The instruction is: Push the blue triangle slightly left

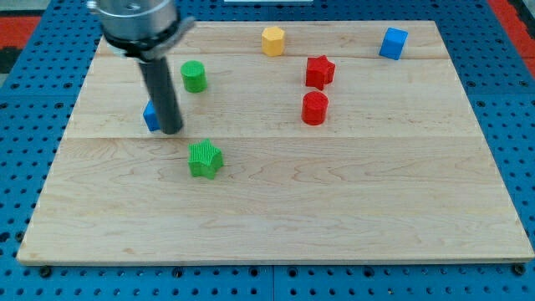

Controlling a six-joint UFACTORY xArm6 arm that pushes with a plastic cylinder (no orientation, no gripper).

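Seven small blocks sit scattered on a pale wooden table (pixel 276 209) ringed by blue pegboard. My tip (pixel 171 130) rests on the surface at the view's left, pressed against the right side of the blue triangle (pixel 151 116), which is mostly hidden behind the dark rod, only a sliver showing at the rod's left edge. This arm carries no fingers, so nothing is clasped or let go. A green cylinder (pixel 194 76) stands just up and right of the rod; a green star (pixel 205 158) lies near, below and to the right of my tip. Well apart toward the view's centre-right, a red star (pixel 319 71) sits above a red cylinder (pixel 315 108). Along the top edge are a yellow hexagonal block (pixel 273 40) and, farther right, a blue cube (pixel 393 43).
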